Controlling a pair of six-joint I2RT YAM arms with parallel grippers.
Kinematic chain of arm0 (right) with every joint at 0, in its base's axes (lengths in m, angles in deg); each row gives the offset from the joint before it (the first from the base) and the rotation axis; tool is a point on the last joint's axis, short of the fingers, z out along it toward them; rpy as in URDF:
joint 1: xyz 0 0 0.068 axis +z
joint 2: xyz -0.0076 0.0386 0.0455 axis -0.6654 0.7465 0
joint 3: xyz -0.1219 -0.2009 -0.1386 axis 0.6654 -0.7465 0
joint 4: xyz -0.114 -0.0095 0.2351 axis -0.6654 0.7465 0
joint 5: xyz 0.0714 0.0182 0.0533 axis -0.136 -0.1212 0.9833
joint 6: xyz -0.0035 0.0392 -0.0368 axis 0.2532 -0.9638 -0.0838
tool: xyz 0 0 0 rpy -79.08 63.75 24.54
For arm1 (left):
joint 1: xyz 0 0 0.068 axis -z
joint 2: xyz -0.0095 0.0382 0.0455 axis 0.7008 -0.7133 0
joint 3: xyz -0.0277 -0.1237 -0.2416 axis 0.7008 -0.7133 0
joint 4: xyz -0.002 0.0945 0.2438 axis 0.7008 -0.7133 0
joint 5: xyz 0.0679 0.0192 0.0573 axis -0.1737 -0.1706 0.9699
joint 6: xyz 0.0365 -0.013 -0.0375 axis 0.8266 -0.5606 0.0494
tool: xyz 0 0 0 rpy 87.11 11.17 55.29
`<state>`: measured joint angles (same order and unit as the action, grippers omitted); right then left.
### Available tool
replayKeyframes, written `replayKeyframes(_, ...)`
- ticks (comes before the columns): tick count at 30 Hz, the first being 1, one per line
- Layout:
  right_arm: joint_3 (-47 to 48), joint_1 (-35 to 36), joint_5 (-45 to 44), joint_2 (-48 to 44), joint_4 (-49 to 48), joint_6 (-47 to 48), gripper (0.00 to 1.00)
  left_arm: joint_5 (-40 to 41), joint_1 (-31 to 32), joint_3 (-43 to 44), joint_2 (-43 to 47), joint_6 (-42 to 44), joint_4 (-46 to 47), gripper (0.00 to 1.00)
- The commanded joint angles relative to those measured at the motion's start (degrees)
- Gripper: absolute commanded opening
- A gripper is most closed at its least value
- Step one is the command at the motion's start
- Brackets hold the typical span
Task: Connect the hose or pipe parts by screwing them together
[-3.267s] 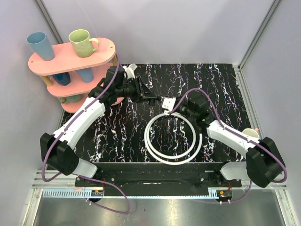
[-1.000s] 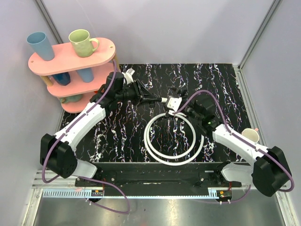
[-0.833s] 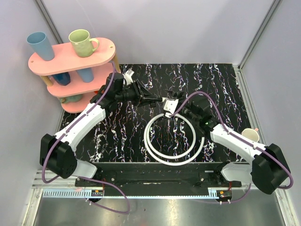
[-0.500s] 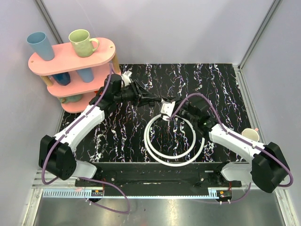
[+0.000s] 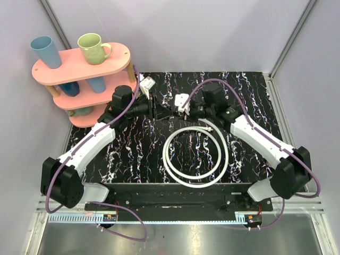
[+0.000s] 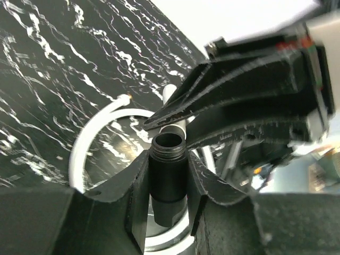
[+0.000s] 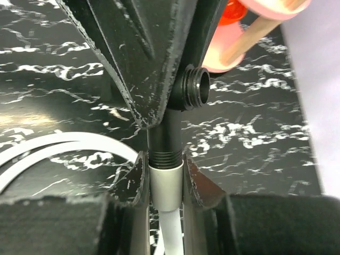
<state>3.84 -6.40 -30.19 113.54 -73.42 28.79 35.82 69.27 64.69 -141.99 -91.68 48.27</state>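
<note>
Marble tabletop (image 5: pixel 249 90); hose (image 5: pixel 194 180) coiled on it, nearward of the fitting (image 6: pixel 169 178); left gripper (image 6: pixel 168 155) clamped on fitting, side mouth empty; right gripper (image 7: pixel 164 158) clamped on hose end (image 7: pixel 166 188), tip on fitting's threaded end, in line with it. Likely ready for threading.

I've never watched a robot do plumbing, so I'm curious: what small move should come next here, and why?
Probably twist the right gripper to turn the thread in. It grips the end of the white hose, which looks lined up with and touching the black fitting held by the left gripper, and threads show at the joint.
</note>
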Motion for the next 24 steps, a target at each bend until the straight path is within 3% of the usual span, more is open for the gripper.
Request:
replayKeyframes(1, 10.23, -1.29, 16.06, 3.47, 2.51, -3.52, 0.00, -14.56, 4.13, 1.44, 0.27, 24.74, -0.47, 0.00)
replayKeyframes(3, 11.64, -2.79, 18.28, 5.57, 6.01, -4.23, 0.00, -12.38, 7.72, 2.67, 2.37, 36.99, -10.22, 0.00)
replayKeyframes(7, 19.54, -3.40, 21.09, 10.50, 14.90, -4.14, 0.00, -9.12, 11.96, 1.37, 5.62, 61.77, -15.17, 0.00)
replayKeyframes(12, 22.64, -3.41, 20.66, 12.71, 19.22, -6.16, 0.00, -3.32, 13.55, 1.53, 5.98, 66.67, -16.48, 0.00)
replayKeyframes(14, 20.80, -3.49, 17.07, 11.22, 17.48, -6.69, 0.00, -2.70, 13.46, 1.54, 5.55, 64.13, -15.96, 0.00)
replayKeyframes(17, 10.80, -3.49, 8.73, 4.20, 5.55, -9.85, 0.35, -0.42, 12.50, -0.47, 6.15, 52.90, -8.36, 0.00)
replayKeyframes(18, 3.55, -3.49, 6.62, -0.87, -3.02, -10.73, 0.53, 0.63, 11.62, -3.97, 6.85, 48.52, -4.05, 0.00)
replayKeyframes(20, -4.04, -3.49, 1.69, -5.90, -11.23, -10.65, 0.62, 5.64, 10.82, -7.41, 9.39, 35.59, 7.35, 0.00)
replayKeyframes(21, -10.61, -3.41, 0.28, -10.28, -19.46, -10.65, 0.67, 7.31, 9.95, -9.08, 10.19, 31.99, 9.77, 0.00)
replayKeyframes(24, -18.90, -3.49, -3.33, -15.49, -28.65, -6.36, 0.79, 16.52, 8.98, -7.97, 12.31, 20.02, 11.29, 0.00)
